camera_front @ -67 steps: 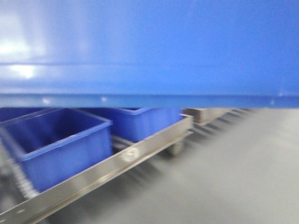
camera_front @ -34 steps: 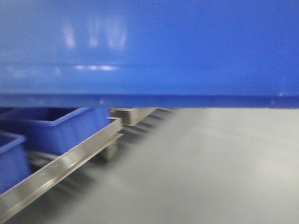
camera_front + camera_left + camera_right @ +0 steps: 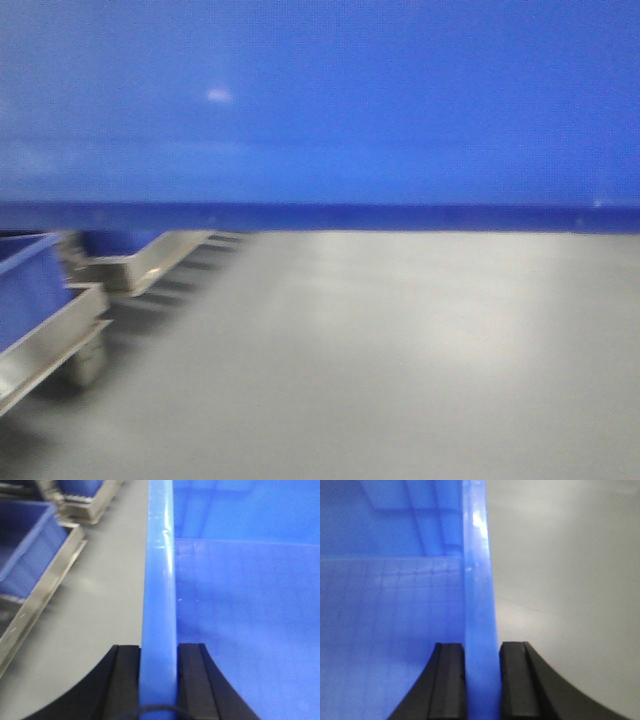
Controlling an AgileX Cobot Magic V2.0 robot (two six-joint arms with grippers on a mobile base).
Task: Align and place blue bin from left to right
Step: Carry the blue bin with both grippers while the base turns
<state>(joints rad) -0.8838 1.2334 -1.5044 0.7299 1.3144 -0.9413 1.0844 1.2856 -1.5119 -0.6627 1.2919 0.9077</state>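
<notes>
The blue bin hangs close before the front camera, its flat side filling the upper half of that view above the grey floor. In the left wrist view my left gripper is shut on the bin's left rim, black fingers on either side of it. In the right wrist view my right gripper is shut on the bin's right rim, with the bin's inside to the left.
A metal cart frame on a wheel carries another blue bin at the left edge. A second cart frame stands behind it. The left wrist view shows the same carts. Grey floor spreads to the right.
The carts with their bins have slid leftward across the front view and mostly left it, so the held bin and the view have swung to the right. Both grips are unchanged.
</notes>
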